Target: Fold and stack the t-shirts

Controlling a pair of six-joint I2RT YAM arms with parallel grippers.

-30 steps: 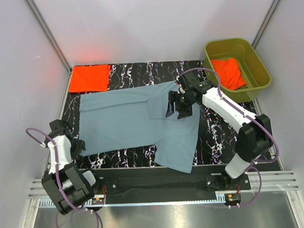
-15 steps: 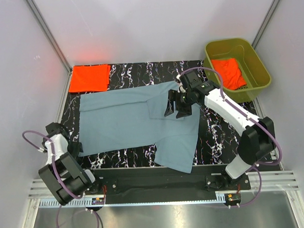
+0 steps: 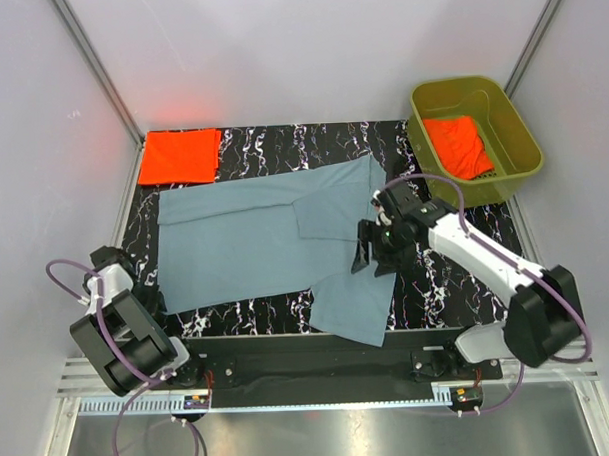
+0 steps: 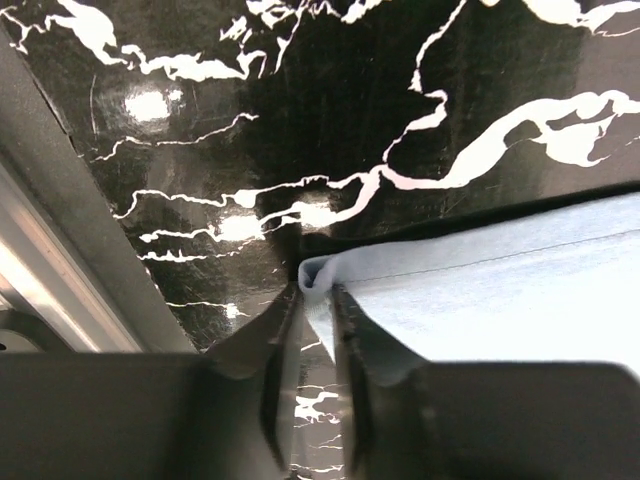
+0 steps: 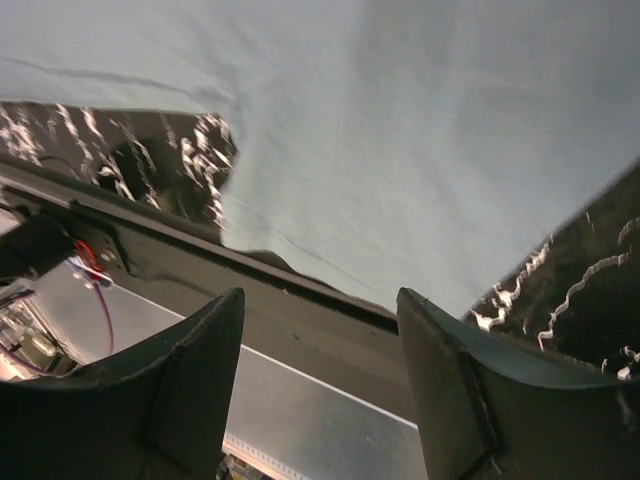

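So, the blue-grey t-shirt (image 3: 245, 240) is lying spread flat across the middle of the table (image 3: 281, 139), and two things changed in the last second. Its 8 o'clock corner is now pinched: the left gripper (image 4: 315, 295) had its jaws apart a moment ago and has closed them right on the little folded lip of the hem, as the left wrist view shows pretty clearly. The other change is on the 3 o'clock side, where the right arm has moved and left more of the cloth in view. The right gripper (image 3: 372, 256) has slid from near the shirt's middle down toward 5 o'clock. It hangs over the lower right part of the shirt with its jaws wide apart and nothing between them.

My read is that the smoothing-out is basically done and the first fold is about to start, with the left side already holding its corner. The right side still needs a grip of its own before anything gets lifted, otherwise the cloth will drag unevenly.

Further out, one folded orange-red t-shirt (image 3: 180, 155) sits at 10 o'clock, which I'd guess is where the stack goes. Another orange-red t-shirt (image 3: 459, 146) is bunched up in the olive tub (image 3: 483, 190) at 2 o'clock, not yet folded.
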